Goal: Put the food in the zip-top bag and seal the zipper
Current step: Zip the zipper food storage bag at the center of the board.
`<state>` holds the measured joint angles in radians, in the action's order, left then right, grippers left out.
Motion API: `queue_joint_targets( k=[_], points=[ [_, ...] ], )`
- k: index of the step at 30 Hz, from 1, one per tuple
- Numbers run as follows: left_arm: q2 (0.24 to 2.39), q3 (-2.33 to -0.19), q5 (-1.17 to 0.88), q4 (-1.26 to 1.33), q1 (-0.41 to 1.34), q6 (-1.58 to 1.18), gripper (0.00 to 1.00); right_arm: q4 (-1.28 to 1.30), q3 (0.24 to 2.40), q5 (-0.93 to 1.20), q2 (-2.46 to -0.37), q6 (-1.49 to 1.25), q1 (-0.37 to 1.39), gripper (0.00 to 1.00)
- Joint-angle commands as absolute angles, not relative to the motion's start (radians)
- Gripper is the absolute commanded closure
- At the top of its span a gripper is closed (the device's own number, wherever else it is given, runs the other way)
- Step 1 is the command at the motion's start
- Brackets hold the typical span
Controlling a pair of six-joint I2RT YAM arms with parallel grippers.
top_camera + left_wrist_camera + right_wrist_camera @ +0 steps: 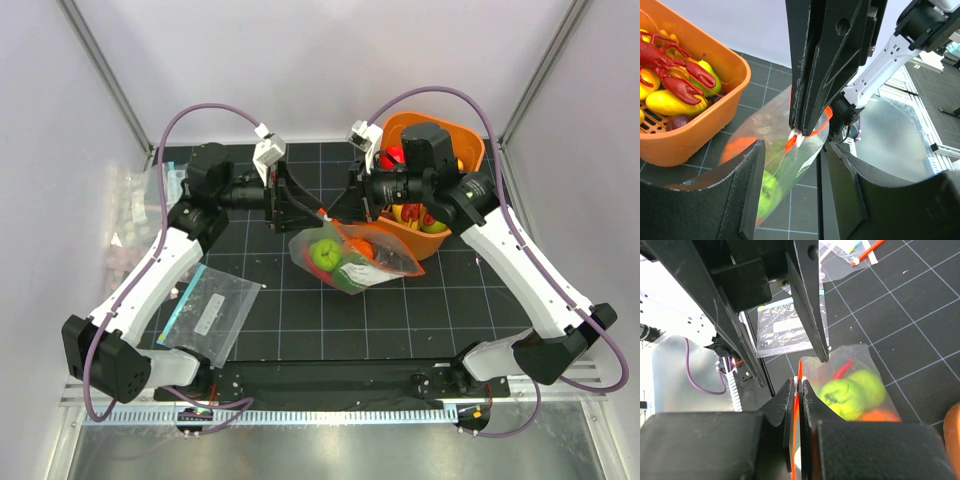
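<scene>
The right gripper (797, 390) was clamped on the zipper (790, 145) at the mouth of the bag (385, 262), mid-surface (300, 310) just beside the basket (470, 135). The left gripper (795, 155) stood open, its fingers (747, 195) either side of the bag. Green and orange food (845, 395) lay inside.

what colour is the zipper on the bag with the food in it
Orange-red; the zipper shows best in the right wrist view.

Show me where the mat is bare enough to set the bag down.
Bare: the near strip of mat between the teal-edged bag and the right arm. Crowded: the centre, around the zip-top bag and the orange basket.
</scene>
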<state>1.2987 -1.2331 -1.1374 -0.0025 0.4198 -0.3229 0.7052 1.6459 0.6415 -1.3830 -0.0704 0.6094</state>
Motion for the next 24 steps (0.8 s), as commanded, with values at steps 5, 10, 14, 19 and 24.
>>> queue_joint_targets(
  k=[5,10,14,19,24],
  points=[
    [1.307,-1.233,-1.13,-0.037,0.434,-0.261,0.54,0.652,1.703,0.675,-1.374,-0.095,0.615,0.99],
    [1.315,-1.243,-1.138,-0.061,0.433,-0.253,0.62,0.65,1.712,0.673,-1.382,-0.097,0.615,0.99],
    [1.309,-1.238,-1.135,-0.078,0.433,-0.235,0.53,0.647,1.72,0.675,-1.388,-0.101,0.615,0.99],
    [1.315,-1.243,-1.141,-0.106,0.434,-0.221,0.8,0.644,1.72,0.68,-1.39,-0.104,0.615,0.99],
    [1.328,-1.279,-1.149,-0.112,0.433,-0.238,1.0,0.644,1.712,0.681,-1.385,-0.103,0.615,0.98]
  ],
)
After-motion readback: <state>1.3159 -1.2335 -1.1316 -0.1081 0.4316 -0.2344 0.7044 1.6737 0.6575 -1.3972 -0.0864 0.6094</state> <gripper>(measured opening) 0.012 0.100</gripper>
